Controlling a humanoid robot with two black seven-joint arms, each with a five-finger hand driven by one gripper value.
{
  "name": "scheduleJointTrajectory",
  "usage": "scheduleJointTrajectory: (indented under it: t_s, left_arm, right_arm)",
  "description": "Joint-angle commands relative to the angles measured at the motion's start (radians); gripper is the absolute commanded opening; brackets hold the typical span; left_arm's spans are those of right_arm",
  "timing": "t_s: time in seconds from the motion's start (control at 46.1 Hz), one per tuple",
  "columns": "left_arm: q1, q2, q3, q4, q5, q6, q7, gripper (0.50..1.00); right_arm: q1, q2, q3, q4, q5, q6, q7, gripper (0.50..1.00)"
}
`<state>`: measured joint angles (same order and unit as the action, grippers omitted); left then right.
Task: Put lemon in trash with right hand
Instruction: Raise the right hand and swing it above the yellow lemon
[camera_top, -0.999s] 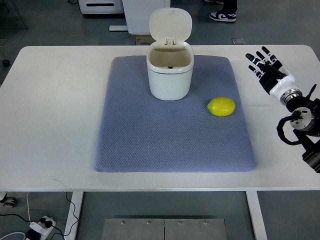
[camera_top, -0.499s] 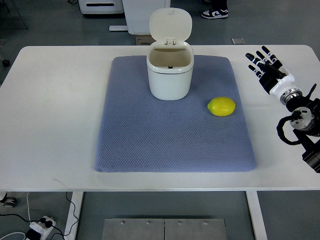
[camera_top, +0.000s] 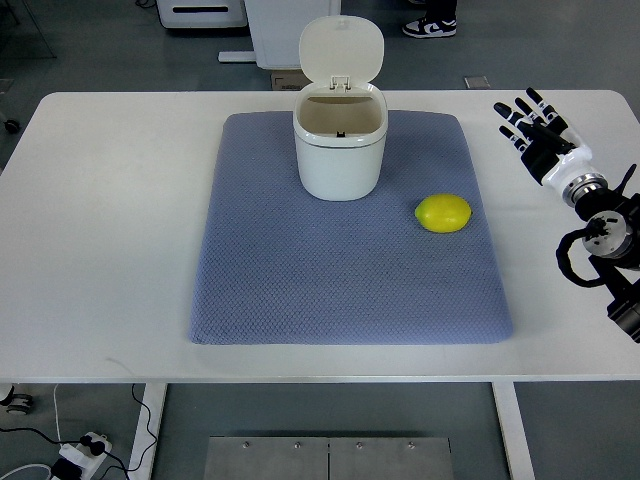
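Observation:
A yellow lemon (camera_top: 443, 213) lies on the right part of a blue-grey mat (camera_top: 349, 290). Behind it to the left stands a small white trash bin (camera_top: 340, 145) with its lid flipped up, the inside bare as far as I can see. My right hand (camera_top: 536, 130) hovers over the table's right side, well to the right of the lemon and a bit farther back, fingers spread and holding nothing. Its arm (camera_top: 606, 250) comes in from the right edge. The left arm does not show.
The mat rests on a white table (camera_top: 110, 230). Beyond the far table edge stand white equipment (camera_top: 285, 25) and a person's shoe (camera_top: 430, 25) on the grey floor. A power strip (camera_top: 80, 452) lies on the floor at the lower left.
My right hand has shifted very slightly to the right. The person's shoe at the top moved a little left. The lemon and bin stay where they were.

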<state>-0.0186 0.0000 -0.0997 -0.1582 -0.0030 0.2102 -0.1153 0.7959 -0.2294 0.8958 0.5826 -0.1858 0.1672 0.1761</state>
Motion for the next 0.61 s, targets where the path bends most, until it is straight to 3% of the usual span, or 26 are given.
scheduleJointTrajectory:
  t_s: [0.0,0.412,0.586]
  left_arm:
    - [0.0,0.0,0.0,0.0,0.0,0.0,0.0,1.0]
    - [0.0,0.0,0.0,-0.001,0.0,0.0,-0.001,1.0]
    - [0.0,0.0,0.0,0.0,0.0,0.0,0.0,1.0]
  right_arm:
    - [-0.001,-0.01,0.0,0.0,0.0,0.002,0.0,1.0]
    - [0.008,-0.056,-0.02,0.029,-0.001,0.041,0.003,1.0]
    - [0.051,-0.12,-0.159,0.059,-0.001,0.046,0.005,1.0]
